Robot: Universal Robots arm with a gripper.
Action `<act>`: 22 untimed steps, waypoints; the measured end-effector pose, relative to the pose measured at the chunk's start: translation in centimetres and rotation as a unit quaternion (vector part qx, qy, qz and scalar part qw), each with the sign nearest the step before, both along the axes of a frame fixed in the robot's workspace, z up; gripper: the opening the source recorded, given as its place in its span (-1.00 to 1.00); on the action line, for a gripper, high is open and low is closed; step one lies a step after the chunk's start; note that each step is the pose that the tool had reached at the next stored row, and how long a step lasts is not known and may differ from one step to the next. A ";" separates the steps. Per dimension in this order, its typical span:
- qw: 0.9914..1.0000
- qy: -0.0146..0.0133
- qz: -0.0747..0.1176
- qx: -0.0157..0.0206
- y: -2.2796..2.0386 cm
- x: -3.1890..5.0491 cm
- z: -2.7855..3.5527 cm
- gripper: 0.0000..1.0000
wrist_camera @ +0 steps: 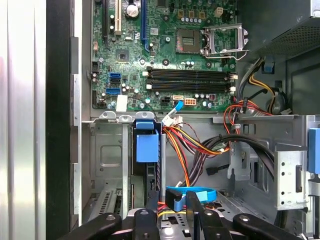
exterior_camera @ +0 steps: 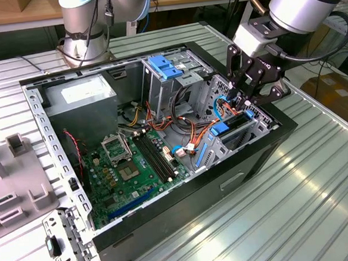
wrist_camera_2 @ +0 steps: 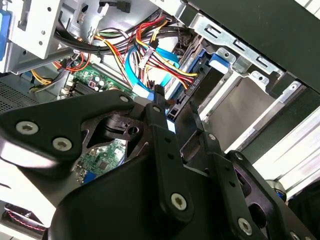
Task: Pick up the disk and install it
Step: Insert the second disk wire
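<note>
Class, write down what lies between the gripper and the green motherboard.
In the first wrist view, a blue flat cable and a bundle of red, orange and yellow wires lie between the gripper and the motherboard.

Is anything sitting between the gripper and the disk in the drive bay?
Probably yes: a blue flat cable and red-and-yellow wires cross right beside the disk in its drive bay, close under the gripper.

Open black computer case (exterior_camera: 270,144) lying on the ribbed metal tabletop (exterior_camera: 322,198). Inside the case: green motherboard (exterior_camera: 135,169) on the floor, grey power-supply box (exterior_camera: 79,95) in a far corner, blue-handled drive cage (exterior_camera: 166,68) beside it, orange and red cables (exterior_camera: 189,135) bunched between cage and motherboard.
</note>
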State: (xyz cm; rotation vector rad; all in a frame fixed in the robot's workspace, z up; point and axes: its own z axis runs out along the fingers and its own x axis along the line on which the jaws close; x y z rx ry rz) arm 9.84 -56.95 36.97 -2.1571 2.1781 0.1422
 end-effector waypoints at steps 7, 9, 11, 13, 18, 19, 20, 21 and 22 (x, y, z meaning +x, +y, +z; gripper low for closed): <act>1.000 0.000 0.000 0.000 0.00 0.00 -0.03 -0.67; 1.000 0.000 0.000 0.000 0.00 0.00 -0.03 -0.67; 1.000 0.000 0.000 0.000 0.00 0.00 -0.05 -0.67; 1.000 0.000 0.000 0.000 0.00 0.00 -0.06 -0.67; 1.000 0.000 0.000 0.000 -0.13 0.00 -0.06 -0.67; 1.000 0.000 0.000 0.000 -0.20 -0.01 -0.06 -0.67; 1.000 0.000 0.000 0.000 -0.28 0.00 -0.06 -0.67; 1.000 0.000 0.000 0.000 -0.35 0.00 -0.06 -0.67; 1.000 0.000 0.000 0.000 -0.41 0.00 -0.06 -0.67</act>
